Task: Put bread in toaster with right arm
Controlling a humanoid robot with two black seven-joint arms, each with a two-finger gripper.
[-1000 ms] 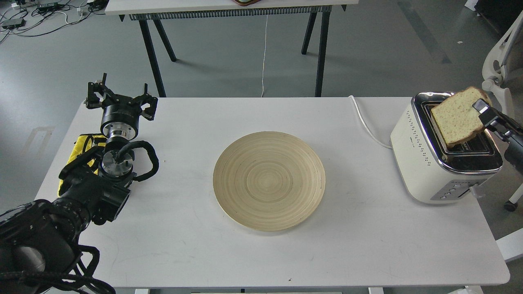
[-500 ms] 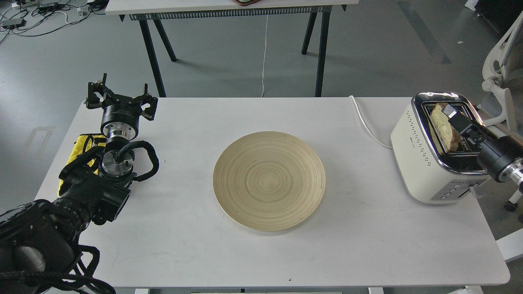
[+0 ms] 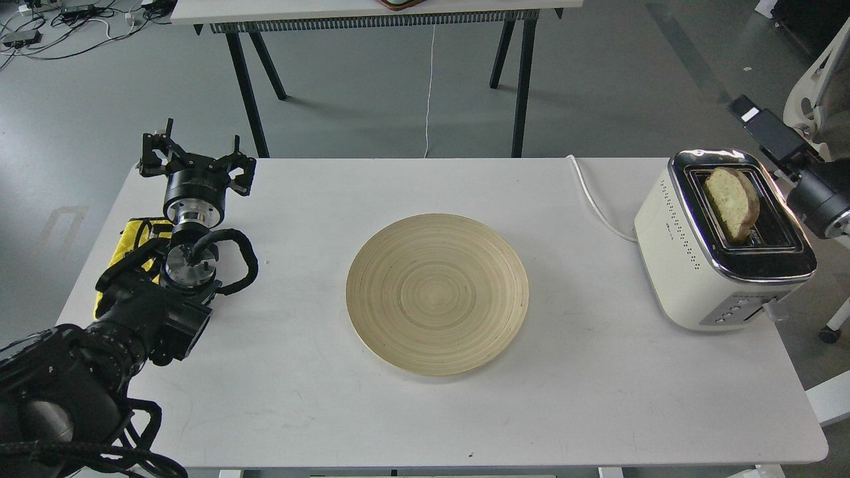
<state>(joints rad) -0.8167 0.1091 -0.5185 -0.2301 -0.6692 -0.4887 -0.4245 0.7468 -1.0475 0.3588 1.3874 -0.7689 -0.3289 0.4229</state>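
Observation:
The slice of bread (image 3: 730, 202) stands on edge in the left slot of the white and chrome toaster (image 3: 690, 265) at the table's right end, its top sticking out. My right gripper (image 3: 750, 113) is raised above and behind the toaster's far right corner, apart from the bread and holding nothing. Its fingers overlap from this side. My left gripper (image 3: 197, 159) rests at the table's far left, fingers spread, empty.
A round wooden plate (image 3: 372, 265) lies empty mid-table. A yellow object (image 3: 133, 232) sits under my left arm. The toaster's white cable (image 3: 597, 206) runs off the back edge. A white chair (image 3: 817, 86) stands right of the table.
My right gripper lowered the bread into the toaster slot, let go of it, and rose up and back to the right. The left arm has not moved.

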